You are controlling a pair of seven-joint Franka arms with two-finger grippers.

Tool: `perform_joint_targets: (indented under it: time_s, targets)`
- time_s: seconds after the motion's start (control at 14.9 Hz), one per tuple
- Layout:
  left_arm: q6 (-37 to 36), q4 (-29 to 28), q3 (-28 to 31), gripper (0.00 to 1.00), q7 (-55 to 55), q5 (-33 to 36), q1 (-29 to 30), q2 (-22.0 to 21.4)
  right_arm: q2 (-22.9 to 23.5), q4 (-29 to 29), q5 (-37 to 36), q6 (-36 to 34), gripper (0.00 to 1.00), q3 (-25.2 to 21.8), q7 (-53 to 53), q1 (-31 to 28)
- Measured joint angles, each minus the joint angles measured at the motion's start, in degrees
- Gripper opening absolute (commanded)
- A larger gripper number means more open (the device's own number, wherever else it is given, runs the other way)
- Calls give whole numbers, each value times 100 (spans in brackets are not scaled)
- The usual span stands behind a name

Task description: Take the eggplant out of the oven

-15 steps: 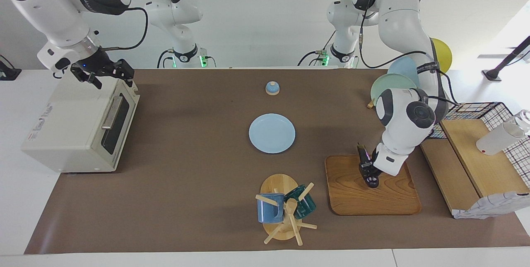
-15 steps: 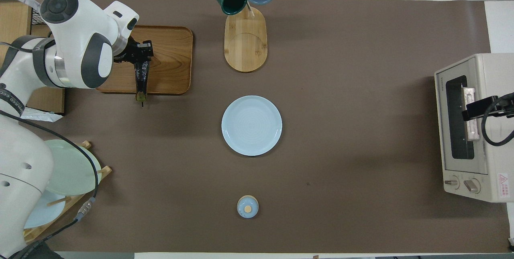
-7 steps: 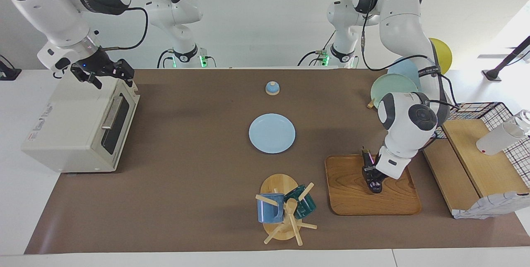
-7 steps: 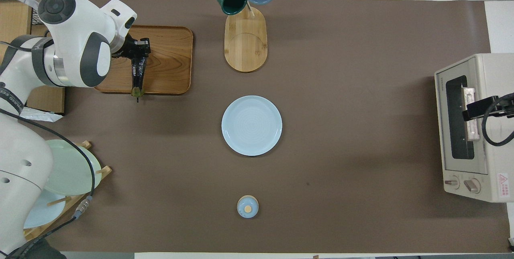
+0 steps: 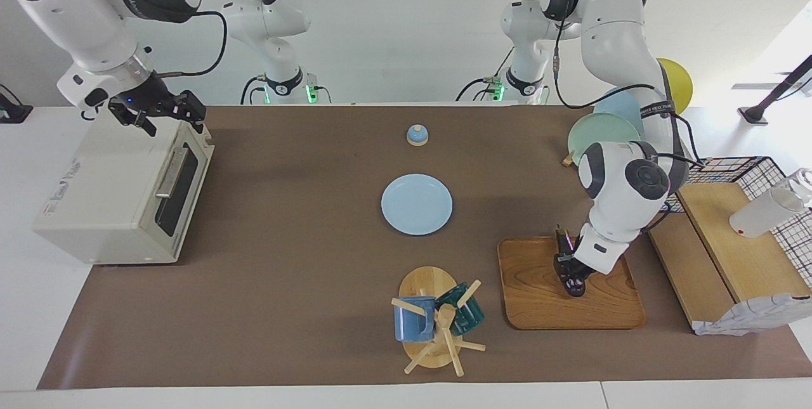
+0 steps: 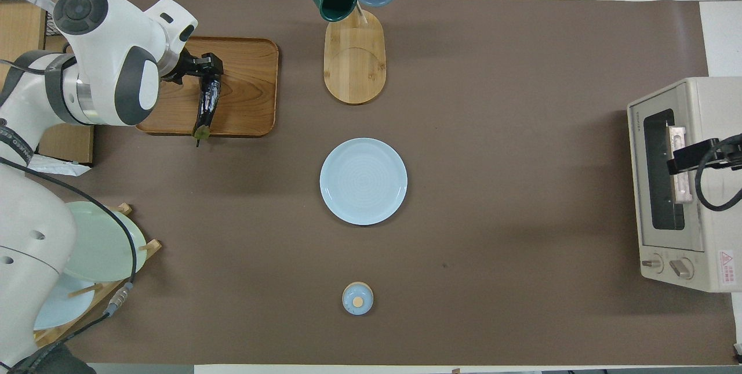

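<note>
- Over the wooden tray (image 5: 609, 307) near the desk's left-arm end, the left end effector (image 5: 573, 277) points down, opening to release the eggplant (image 6: 206, 108), which has lowered to touch the tray
- Above the closed oven (image 5: 120, 187), the right end effector (image 5: 166, 112) waits unmoved, fingers spread

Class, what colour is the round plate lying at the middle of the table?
Pale blue. The plate shows best in the overhead view.
</note>
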Motion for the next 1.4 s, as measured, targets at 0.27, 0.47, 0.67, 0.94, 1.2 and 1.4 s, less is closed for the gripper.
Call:
perform_joint_targets:
  time_s: [0.27, 0.47, 0.67, 0.94, 1.2, 1.4]
  targets:
    - [-333, 254, 1, 100, 0, -18, 9, -98, -2, 0, 0, 0, 100, 0, 0, 0]
    - [-941, 361, 8, 100, -5, -26, 79, -624, -2, 0, 0, 0, 100, 0, 0, 0]
    - [-1794, 367, 9, 100, -5, -26, 138, -1320, -2, 0, 0, 0, 100, 0, 0, 0]
    - [-3023, 365, 6, 100, -4, -26, 141, -2218, -3, 0, 0, 0, 100, 0, 0, 0]
    - [-3971, 300, 6, 100, -3, -26, 141, -2922, -3, 0, 0, 0, 100, 0, 0, 0]
    - [-4323, 10, 4, 100, -3, -26, 140, -3304, -4, 0, 0, 0, 100, 0, 0, 0]
